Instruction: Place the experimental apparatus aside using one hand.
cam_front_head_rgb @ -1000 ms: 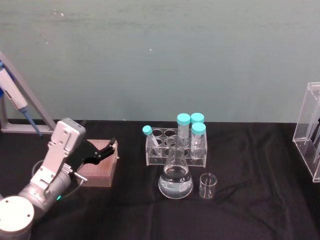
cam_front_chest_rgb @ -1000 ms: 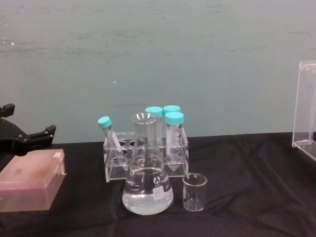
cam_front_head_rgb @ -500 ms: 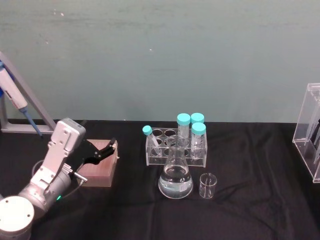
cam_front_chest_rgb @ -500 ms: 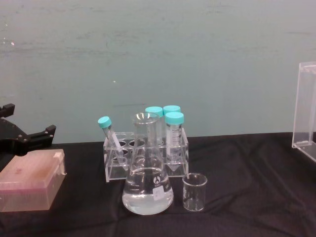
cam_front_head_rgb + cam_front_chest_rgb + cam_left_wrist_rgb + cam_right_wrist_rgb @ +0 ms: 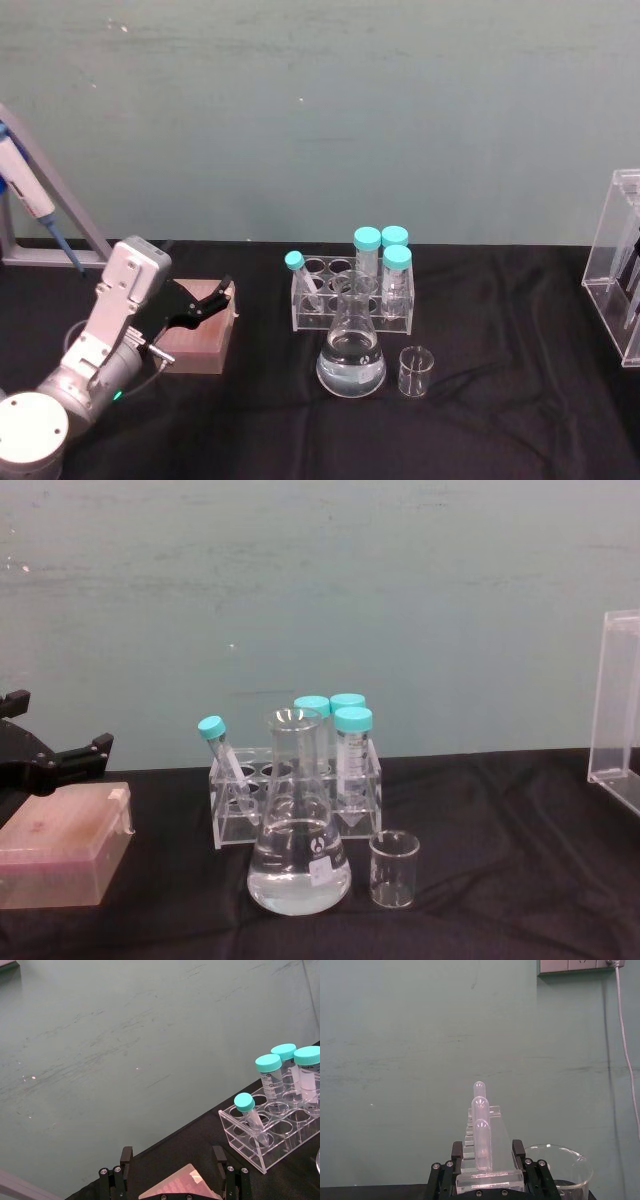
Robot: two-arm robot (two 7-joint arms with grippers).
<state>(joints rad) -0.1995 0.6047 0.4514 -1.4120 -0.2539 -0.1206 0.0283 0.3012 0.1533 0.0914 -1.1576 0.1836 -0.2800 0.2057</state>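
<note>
Black-clothed table [image 5: 520,430]. Acrylic stand [image 5: 612,270] with plastic pipettes [image 5: 481,1145] stands upright, well to the right of the conical flask [image 5: 351,360]. Right gripper [image 5: 488,1147] is clenched on the stand's base, one finger on each side.

Left gripper [image 5: 220,298] is well left of the flask, released, fingers [image 5: 123,1157] spread wide above the pink tip box [image 5: 200,335].

Tube rack [image 5: 350,300] sits just behind the flask with four teal-capped tubes, the leftmost tilted.

Flask upright, clear liquid in its lower part. Small beaker [image 5: 416,372] just right of the flask, apart from it.
</note>
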